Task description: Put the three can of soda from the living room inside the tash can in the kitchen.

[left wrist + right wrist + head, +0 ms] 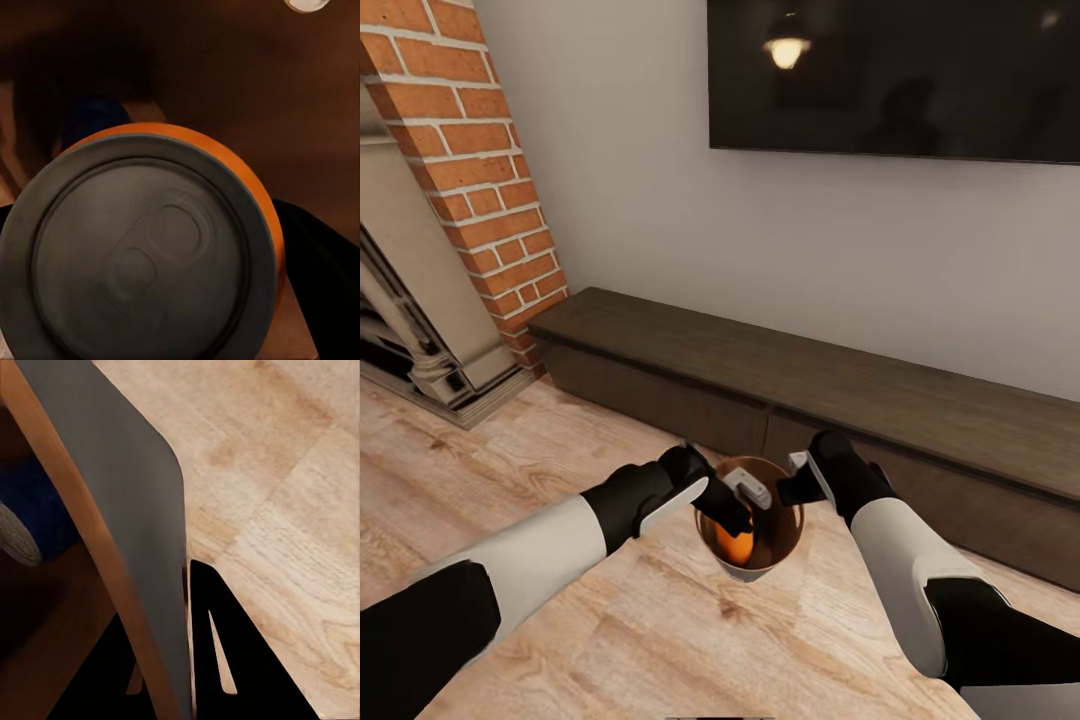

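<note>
2 arms reach forward and down from the lower corners of the head view, forearms white, wrists black, converging on the bin held above the plank floor. Left gripper dips over the near rim into the bin's mouth; finger spread hard to judge, so cannot tell whether it pinches anything. Right gripper sits at the far right rim, angled inward; in the right wrist view 2 black fingers straddle the grey outer wall and the coppery rim edge, apparently clamping the wall.

Orange can close under the left wrist camera, grey top with pull tab facing the lens, upright inside the coppery interior. Orange glow of it low in the bin from the head view as well. Blue can behind it, deeper in shadow; also seen through the right wrist view as a dark blue body with grey end inside the bin.

Beyond the bin: long dark cabinet along the pale wall, TV above, brick fireplace at left.
</note>
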